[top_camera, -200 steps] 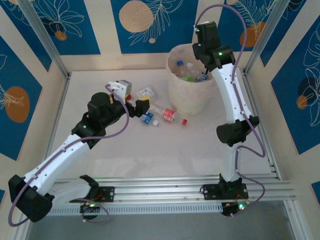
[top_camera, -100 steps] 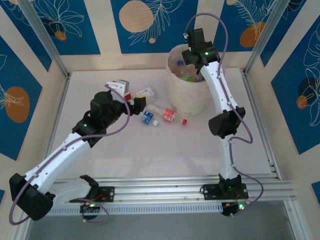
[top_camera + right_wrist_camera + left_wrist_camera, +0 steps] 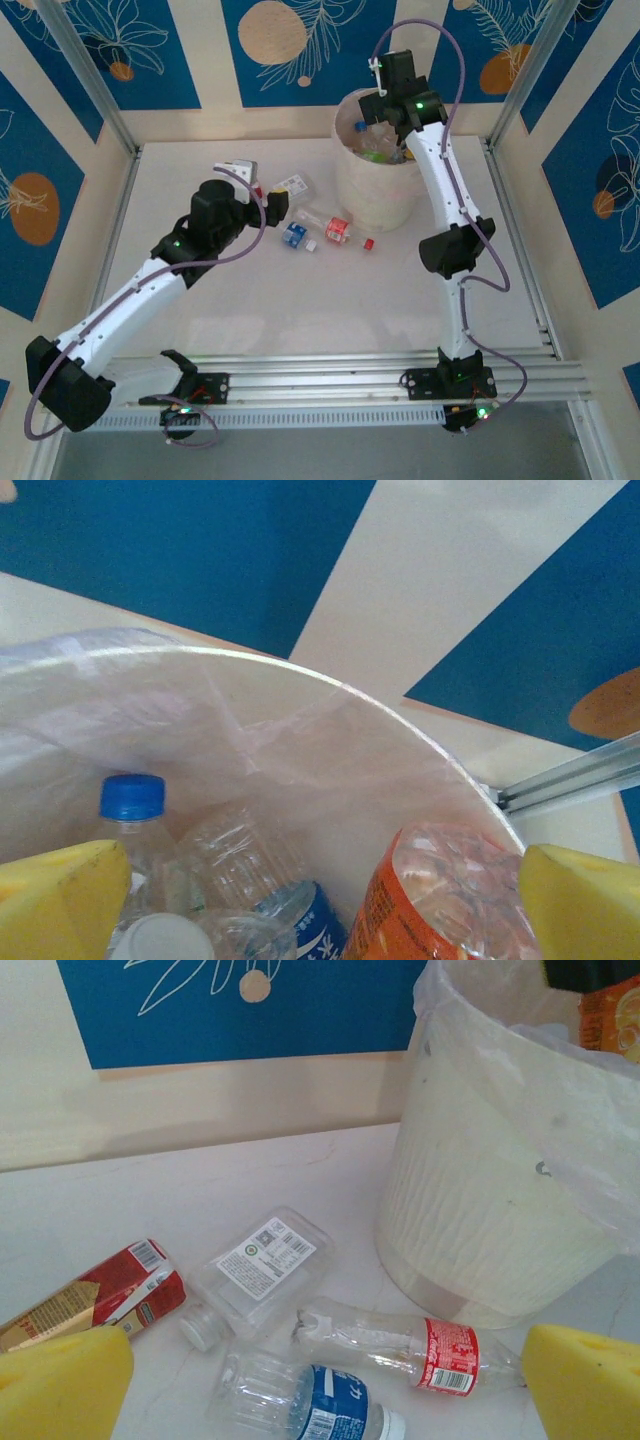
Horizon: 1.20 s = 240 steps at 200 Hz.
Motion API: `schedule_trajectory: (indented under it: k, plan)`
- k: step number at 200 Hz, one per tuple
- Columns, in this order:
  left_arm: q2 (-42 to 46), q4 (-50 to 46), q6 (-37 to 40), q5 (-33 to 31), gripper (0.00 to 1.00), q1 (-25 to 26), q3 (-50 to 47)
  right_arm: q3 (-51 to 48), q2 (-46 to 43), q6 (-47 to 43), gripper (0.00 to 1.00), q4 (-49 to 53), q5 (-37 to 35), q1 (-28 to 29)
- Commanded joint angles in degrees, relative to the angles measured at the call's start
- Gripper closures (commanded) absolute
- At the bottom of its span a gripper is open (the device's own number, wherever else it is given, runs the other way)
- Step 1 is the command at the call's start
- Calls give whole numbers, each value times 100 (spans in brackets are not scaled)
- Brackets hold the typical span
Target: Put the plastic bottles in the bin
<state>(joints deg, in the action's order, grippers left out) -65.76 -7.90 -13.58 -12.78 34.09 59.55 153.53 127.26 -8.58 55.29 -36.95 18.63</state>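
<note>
Right now our right gripper [image 3: 320, 905] hangs over the bin [image 3: 330, 695] with its yellow pads spread wide and nothing between them. We judge it stands open there because this is the drop-off spot. Just beneath it an orange-labelled bottle [image 3: 440, 900] lies loose inside the bin, beside a blue-capped bottle [image 3: 131, 805].

Our left gripper [image 3: 320, 1390] sits well above the table to the left of the bin, equally wide open and empty. It faces the bottles not yet inside, which looks to us like lining up a pick. The red-labelled bottle [image 3: 400, 1345] lies at the bin's foot, and the blue-labelled bottle [image 3: 300, 1395] is a little farther out. The flat white-labelled bottle [image 3: 255, 1265] lies near those two, and the red pack [image 3: 95, 1300] is farthest from the bin.
</note>
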Motion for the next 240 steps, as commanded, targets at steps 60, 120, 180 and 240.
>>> schedule_trajectory:
  k: [60, 120, 180, 240]
  plan:
    - [-664, -1533, -702, -655, 1, -544, 1051, -459, -1319, 1404, 1, 651, 1156, 9]
    - [-1890, -2471, -175, 196, 0, -1618, 1901, -2447, -2926, 2701, 1, 1077, 1660, 73]
    - [-3795, -3728, 1479, 430, 0, -2178, 3748, -5037, -4440, 3529, 1, 918, 922, 418]
    - [-5373, -4664, 2867, 237, 1, -2268, 5293, -6526, -5055, 4222, 1, 1114, 605, 920]
